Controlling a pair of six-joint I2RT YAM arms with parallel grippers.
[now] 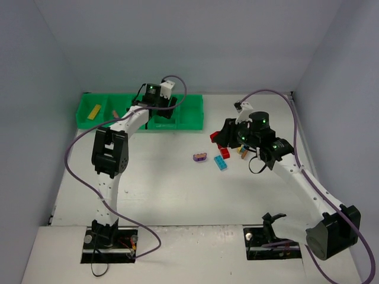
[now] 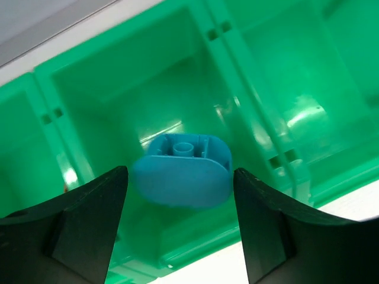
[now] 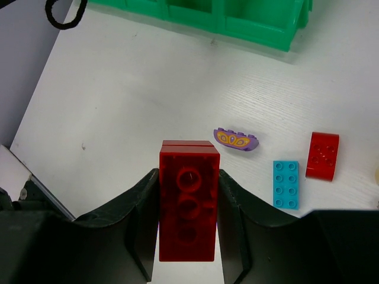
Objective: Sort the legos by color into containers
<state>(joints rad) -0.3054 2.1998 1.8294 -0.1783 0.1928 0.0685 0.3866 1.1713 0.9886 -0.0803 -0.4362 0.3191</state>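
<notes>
The green containers tray (image 1: 189, 115) stands at the back left. Above one of its middle compartments (image 2: 177, 89) my left gripper (image 2: 179, 180) is open. A rounded cyan-blue lego (image 2: 180, 168) sits between the fingers with a thin gap on each side. I cannot tell whether it hangs or rests in the compartment. My right gripper (image 3: 188, 177) is shut on a dark red lego (image 3: 188, 207), raised above the table right of centre (image 1: 222, 137). A yellow lego (image 1: 93, 112) lies in the leftmost compartment.
Loose on the table lie a purple curved lego (image 3: 235, 140), a flat cyan lego (image 3: 286, 184) and a red rounded lego (image 3: 323, 155). Small orange and yellow pieces (image 1: 243, 151) lie under the right arm. Grey walls close in both sides.
</notes>
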